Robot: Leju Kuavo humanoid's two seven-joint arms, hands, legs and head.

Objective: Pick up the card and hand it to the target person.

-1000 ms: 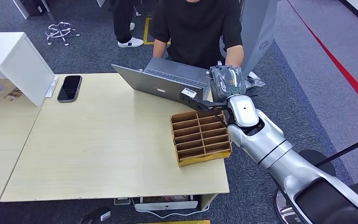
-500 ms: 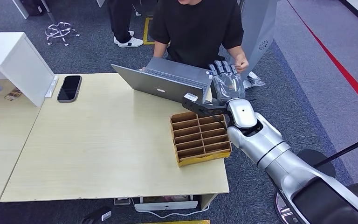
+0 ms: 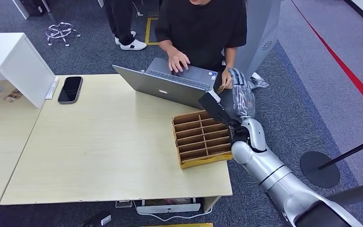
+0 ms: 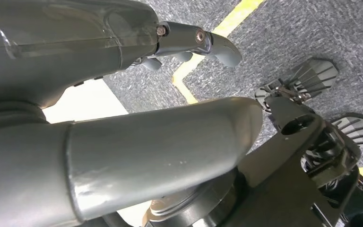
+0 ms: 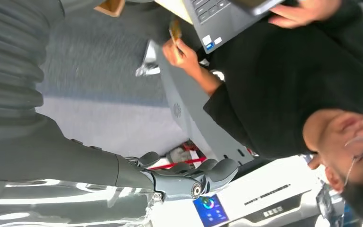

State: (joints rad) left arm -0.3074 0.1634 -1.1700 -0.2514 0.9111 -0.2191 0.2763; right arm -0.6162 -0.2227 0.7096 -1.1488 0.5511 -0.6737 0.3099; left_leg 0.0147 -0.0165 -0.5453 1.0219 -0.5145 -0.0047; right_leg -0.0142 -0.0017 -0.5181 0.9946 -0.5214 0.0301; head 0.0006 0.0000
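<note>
Right hand (image 3: 238,94): raised beside the laptop (image 3: 170,85), fingers apart, holding nothing.
Card (image 5: 175,29): in the person's hand (image 5: 179,49) (1 edge pinched).
Left hand (image 4: 123,94): fingers apart.

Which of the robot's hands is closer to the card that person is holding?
The right. The right hand is raised just beside the card in the person's hand. The left hand hangs low over the floor, away from it.
</note>
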